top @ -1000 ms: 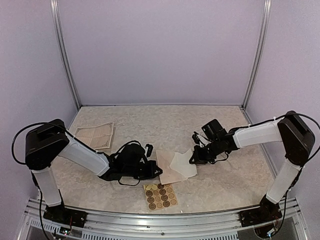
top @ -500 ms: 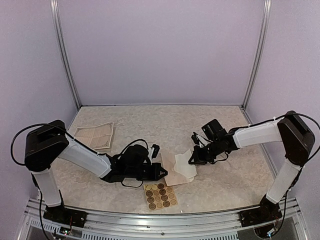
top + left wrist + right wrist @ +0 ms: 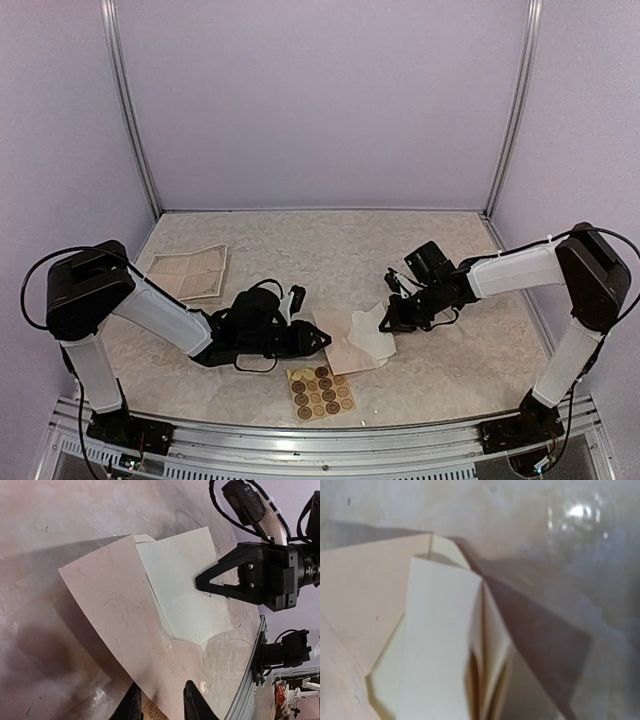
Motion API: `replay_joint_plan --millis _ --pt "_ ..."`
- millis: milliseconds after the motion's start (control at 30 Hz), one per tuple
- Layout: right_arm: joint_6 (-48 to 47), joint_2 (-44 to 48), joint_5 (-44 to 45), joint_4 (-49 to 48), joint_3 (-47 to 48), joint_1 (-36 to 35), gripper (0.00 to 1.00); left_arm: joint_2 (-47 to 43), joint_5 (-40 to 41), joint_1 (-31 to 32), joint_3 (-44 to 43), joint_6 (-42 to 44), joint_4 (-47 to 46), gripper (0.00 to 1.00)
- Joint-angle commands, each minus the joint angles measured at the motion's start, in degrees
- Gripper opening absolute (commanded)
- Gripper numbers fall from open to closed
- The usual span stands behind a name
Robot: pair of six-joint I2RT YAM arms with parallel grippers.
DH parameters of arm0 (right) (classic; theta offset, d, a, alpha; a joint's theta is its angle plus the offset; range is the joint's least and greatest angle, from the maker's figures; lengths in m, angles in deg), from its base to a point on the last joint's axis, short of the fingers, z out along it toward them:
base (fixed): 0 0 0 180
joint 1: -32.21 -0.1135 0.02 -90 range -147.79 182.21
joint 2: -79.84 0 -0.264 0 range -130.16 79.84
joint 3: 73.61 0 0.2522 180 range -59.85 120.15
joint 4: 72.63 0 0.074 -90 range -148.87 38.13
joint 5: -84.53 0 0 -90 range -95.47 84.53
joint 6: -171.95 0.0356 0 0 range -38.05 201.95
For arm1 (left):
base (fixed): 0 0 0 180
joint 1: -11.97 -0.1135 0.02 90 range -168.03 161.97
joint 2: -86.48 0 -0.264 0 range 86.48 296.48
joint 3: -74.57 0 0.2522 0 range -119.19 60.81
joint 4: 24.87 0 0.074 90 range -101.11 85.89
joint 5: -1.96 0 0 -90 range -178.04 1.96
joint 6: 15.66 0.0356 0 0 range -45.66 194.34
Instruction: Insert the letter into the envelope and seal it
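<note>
1. The envelope [image 3: 338, 350] is found tilted on the table [image 3: 300, 245], its left part raised, near the front edge and between the two arms, tan face up.
2. The letter [image 3: 372, 338], a folded white sheet, is seen overlapping the envelope's right-hand part. Whether its end is tucked inside the envelope cannot be told. Its far side is raised off the table.
3. The left gripper [image 3: 322, 340] is held low at the envelope's left edge. In the left wrist view its two fingers [image 3: 195, 702] are seen parted, with the envelope's near edge lying just ahead of the gap. Nothing is clamped between them.
4. The right gripper [image 3: 384, 322] is closed. In the left wrist view its joined tips are seen meeting the letter's right edge. In the right wrist view the letter's folded leaves are seen rising toward the camera. The letter is judged to be pinched there.
5. A small folded tan corner of the envelope is noted beside the letter's top edge in both wrist views.
6. A tan sticker sheet [image 3: 320, 392] with round brown stickers is recorded just in front of the envelope, close to the left gripper.
7. A printed sheet [image 3: 190, 272] is recorded at the left of the table, well apart from the envelope.
</note>
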Motion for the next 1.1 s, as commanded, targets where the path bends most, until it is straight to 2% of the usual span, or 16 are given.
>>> replay_joint_plan --millis 0,133,300,333,533,833,1067 --pt "-0.76 1.26 -1.36 0.16 -1.43 0.21 0.0 1.11 -4.21 -1.32 1.11 -3.39 -8.86 0.27" --pt "-0.99 1.68 -1.58 0.26 -1.61 0.22 0.0 2.64 -5.03 -1.71 0.34 -3.79 -9.4 0.25" --pt "-0.01 3.3 0.28 0.69 -2.28 0.24 0.0 3.22 -4.09 -2.03 0.04 -4.0 -8.15 0.01" --pt "0.24 3.82 0.88 0.95 -2.54 0.38 0.0 3.03 -3.69 -2.06 0.16 -3.81 -7.59 0.0" --pt "1.31 6.67 1.42 1.75 -4.65 1.46 0.0 1.63 -3.29 -2.02 1.35 -2.43 -7.91 0.0" --pt "0.49 5.66 0.56 3.49 -5.03 1.45 0.0 0.55 -2.95 -1.28 1.6 -0.8 -8.3 0.0" --pt "0.03 4.96 -2.06 1.38 -5.11 1.43 0.0 0.31 -3.59 -0.8 1.45 -0.07 -8.51 0.0"
